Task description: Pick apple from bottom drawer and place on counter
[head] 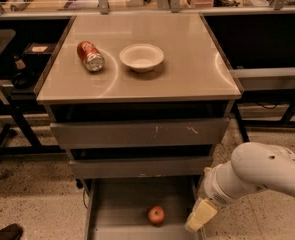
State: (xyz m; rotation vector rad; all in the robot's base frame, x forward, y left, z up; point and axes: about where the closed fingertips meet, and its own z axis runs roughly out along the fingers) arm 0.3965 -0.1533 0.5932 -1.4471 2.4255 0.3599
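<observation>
Only one apple (156,215), gripper (198,219) just beside

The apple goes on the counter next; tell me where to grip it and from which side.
Probably grip the apple across its round middle from above: it sits alone in the open bottom drawer, top exposed. The gripper hangs beside the drawer's right edge.

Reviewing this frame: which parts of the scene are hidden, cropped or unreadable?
All in the camera view:
- Bottom drawer: its front is cut off by the lower frame edge.
- Gripper, right of the apple at the drawer's right side: the wrist covers its base.
- Arm: cropped by the right edge.
- Upper drawers: shut, so their contents are hidden.
- Soda can on the counter: label too small to read.
</observation>
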